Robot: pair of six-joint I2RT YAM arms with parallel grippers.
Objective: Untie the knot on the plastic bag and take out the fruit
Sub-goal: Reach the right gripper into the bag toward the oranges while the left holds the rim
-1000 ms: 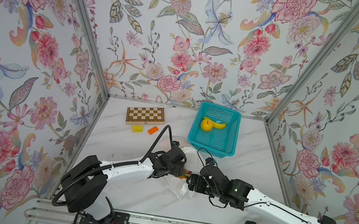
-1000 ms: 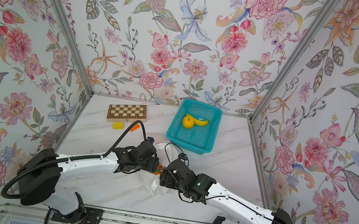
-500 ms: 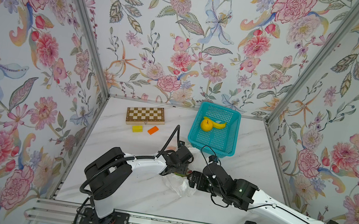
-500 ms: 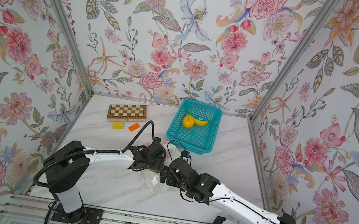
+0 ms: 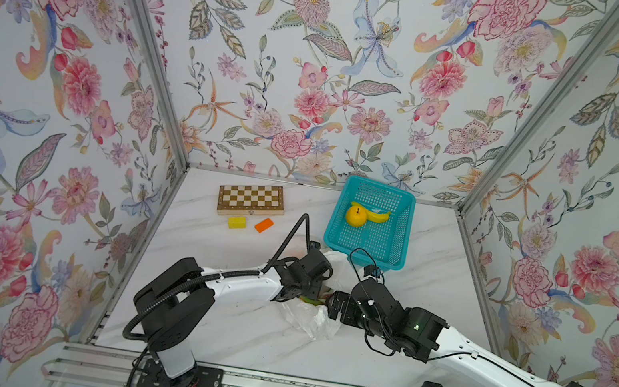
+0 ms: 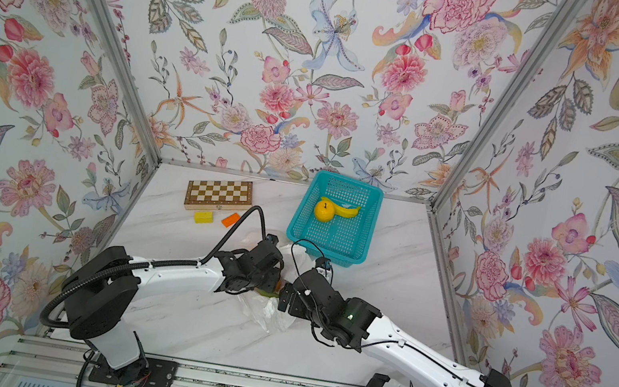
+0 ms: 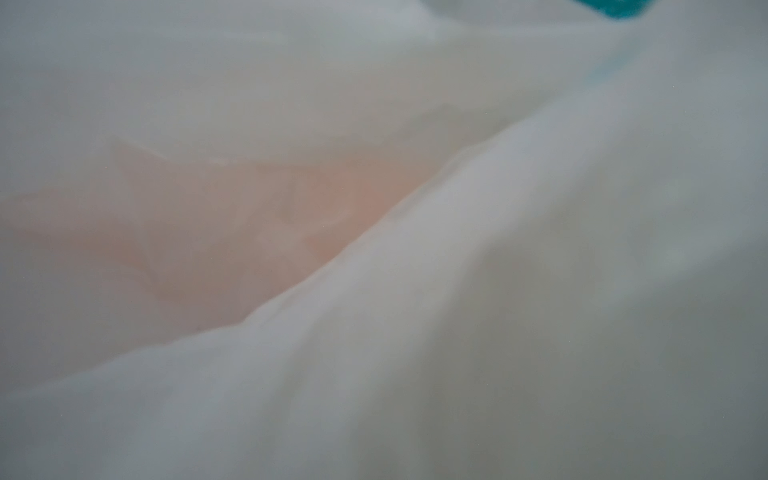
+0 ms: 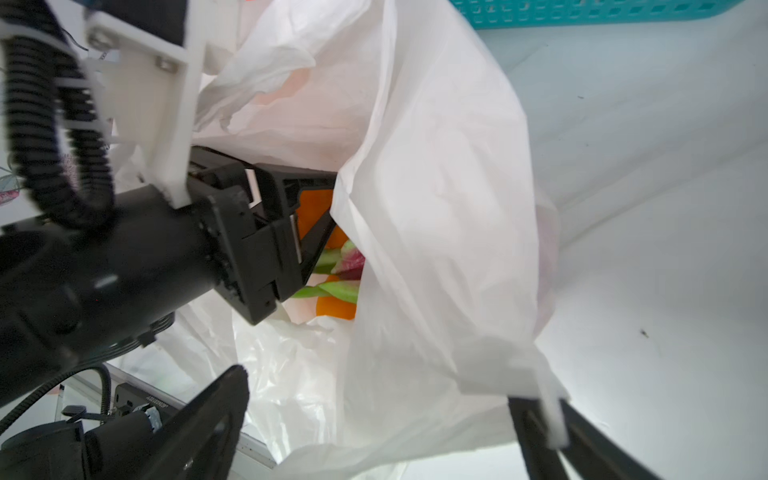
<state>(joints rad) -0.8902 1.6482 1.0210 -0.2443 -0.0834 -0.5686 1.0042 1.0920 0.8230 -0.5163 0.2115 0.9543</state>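
Observation:
The plastic bag [image 5: 309, 316] [image 6: 264, 309] lies crumpled mid-table with its mouth open; the knot does not show. My left gripper [image 5: 320, 289] [image 8: 307, 216] reaches into the mouth. Its fingers stand apart around an orange fruit [image 8: 311, 208], and film hides the tips. Beside it lie a pink-red dragon fruit [image 8: 351, 262] and another orange [image 8: 336, 309]. My right gripper [image 5: 334, 304] [image 8: 374, 436] is open wide at the bag's right side, with loose film [image 8: 436, 208] between its fingers. The left wrist view shows only blurred film [image 7: 498, 291].
A teal basket [image 5: 362, 258] [image 6: 325, 254] behind the bag holds a yellow apple-like fruit [image 5: 356, 215] and a banana [image 5: 378, 215]. At the back left are a chessboard [image 5: 251, 199], a yellow block [image 5: 236, 222] and an orange block [image 5: 263, 225].
My left gripper has pushed back and to the right, into the bag's mouth. The right gripper has shifted slightly and opened wider.

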